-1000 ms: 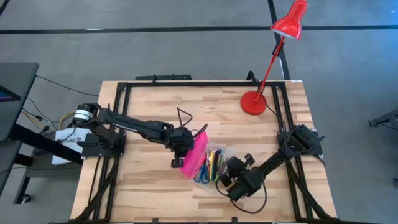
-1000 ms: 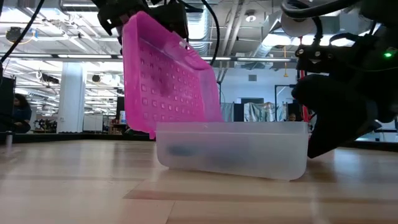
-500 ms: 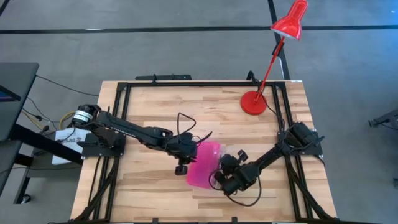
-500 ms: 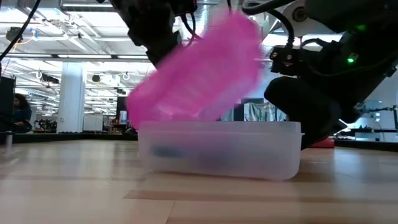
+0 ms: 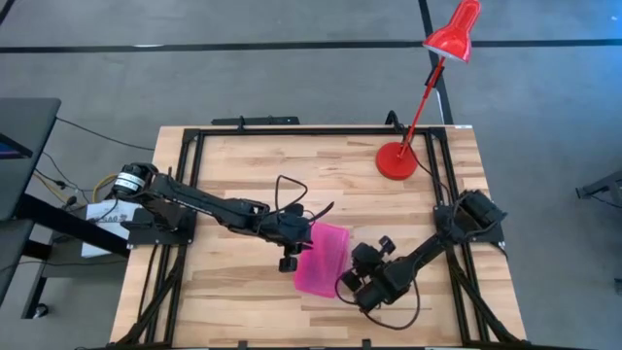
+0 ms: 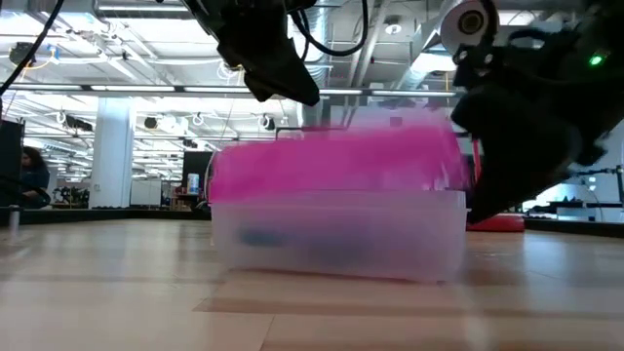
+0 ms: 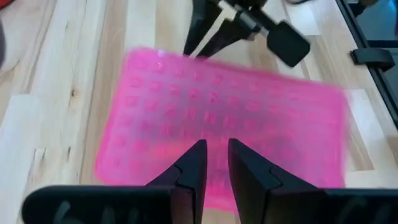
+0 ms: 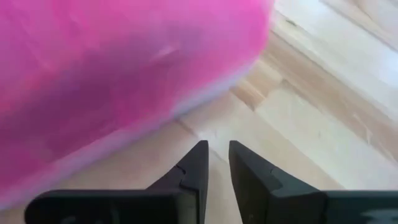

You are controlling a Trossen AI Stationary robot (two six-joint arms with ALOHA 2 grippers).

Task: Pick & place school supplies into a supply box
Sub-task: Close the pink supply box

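Note:
The supply box [image 5: 323, 259] sits on the table with its pink lid [image 7: 224, 118] down over the clear base [image 6: 336, 234]. The school supplies are hidden under the lid; only a dim dark shape [image 6: 263, 237] shows through the base wall. My left gripper [image 5: 292, 251] [image 7: 216, 158] hovers shut just above the lid near the box's left side, and in the low view [image 6: 292, 83] there is a gap between them. My right gripper [image 5: 348, 280] [image 8: 217, 163] is shut and low over the table by the box's right side.
A red desk lamp stands with its round base [image 5: 396, 160] at the table's far right, its head [image 5: 453, 31] reaching beyond the far edge. Bare wood lies left of and in front of the box [image 5: 233, 282]. Black frame rails [image 5: 185, 194] border the table.
The pink lid has swung from standing open down onto the clear base, covering the pens. My left gripper has risen a little and shifted slightly to the right. My right gripper came in toward the box, then drew back slightly. The box slid slightly leftward.

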